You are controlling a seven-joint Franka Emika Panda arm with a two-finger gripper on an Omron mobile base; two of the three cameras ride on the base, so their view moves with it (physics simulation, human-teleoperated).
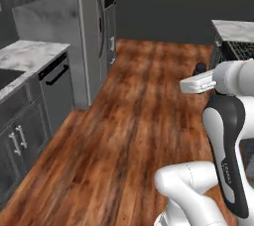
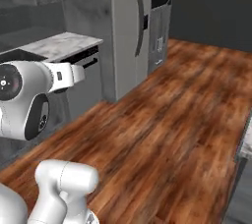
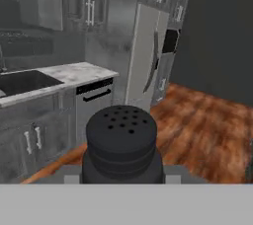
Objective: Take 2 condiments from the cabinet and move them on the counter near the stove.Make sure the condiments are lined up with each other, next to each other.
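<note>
1. Reddish wood flooring (image 1: 129, 121) is seen running between grey cupboards and a tall steel refrigerator (image 2: 125, 26).
2. A marble counter (image 3: 74, 73) with a sink is seen at the left in the hand view.
3. The white arm (image 1: 225, 121) is held raised, its wrist level.
4. The black shaker (image 3: 122, 142), upright, is gripped between the jaws of the gripper (image 3: 122, 177), over the floor.
5. No writing can be read.

Dim, even render; soft throughout, blurriest at hand view's edges; faint sheen on wooden floor (image 1: 134, 121), perhaps overhead light.
</note>
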